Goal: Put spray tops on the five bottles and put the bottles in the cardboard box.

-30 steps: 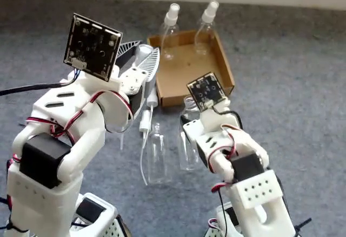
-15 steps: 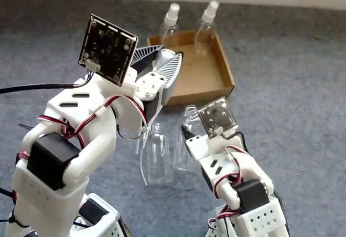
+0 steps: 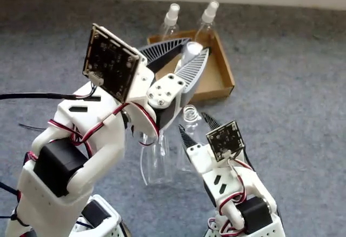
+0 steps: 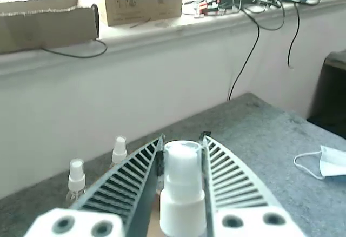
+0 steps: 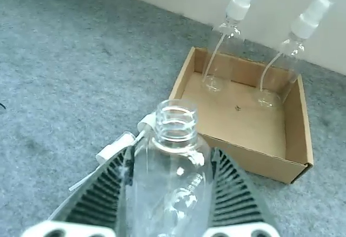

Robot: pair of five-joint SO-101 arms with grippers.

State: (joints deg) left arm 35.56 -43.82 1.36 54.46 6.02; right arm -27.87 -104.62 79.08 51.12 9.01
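Your left gripper (image 3: 181, 58) has swung up and rightward, clamped on a spray top (image 3: 192, 49) above the cardboard box's (image 3: 223, 83) near edge. Your right gripper (image 3: 195, 126) grips an uncapped bottle (image 3: 190, 119) upright, just before the box, where two capped bottles (image 3: 171, 23) stand.

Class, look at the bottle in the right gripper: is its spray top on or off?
Off. The bottle has a bare, open neck; the left gripper holds a spray top.
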